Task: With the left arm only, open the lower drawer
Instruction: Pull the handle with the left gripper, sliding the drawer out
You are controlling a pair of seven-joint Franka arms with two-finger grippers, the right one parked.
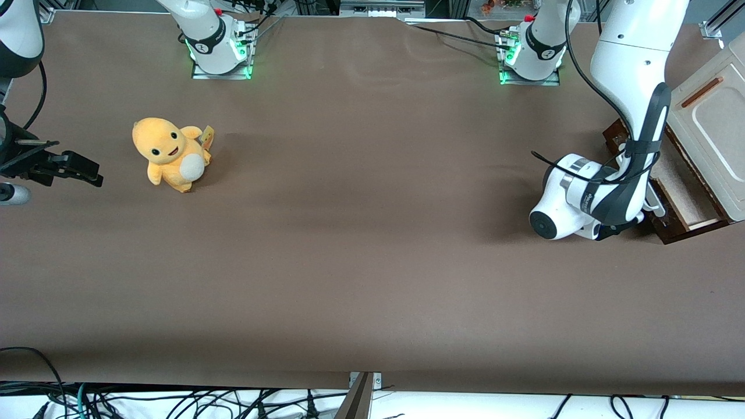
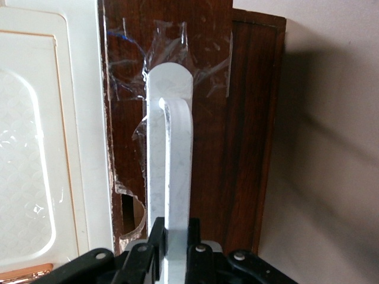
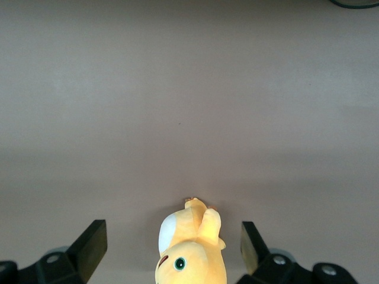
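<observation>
your gripper (image 2: 176,248) is clamped on the handle (image 2: 176,171) of the lower drawer (image 1: 678,195).
the handle runs straight away from the fingers; you'd pull squarely out from the dark front.

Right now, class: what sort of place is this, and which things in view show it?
Probably a robotics lab: a left arm bolted to a brown-covered table, its tool shut on the lower drawer handle, and a plush toy as prop.

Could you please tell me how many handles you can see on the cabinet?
2: a white bar handle on the lower drawer, pincer clamped on it; a brown slot handle on the cream panel above. Others may be hidden.
</observation>
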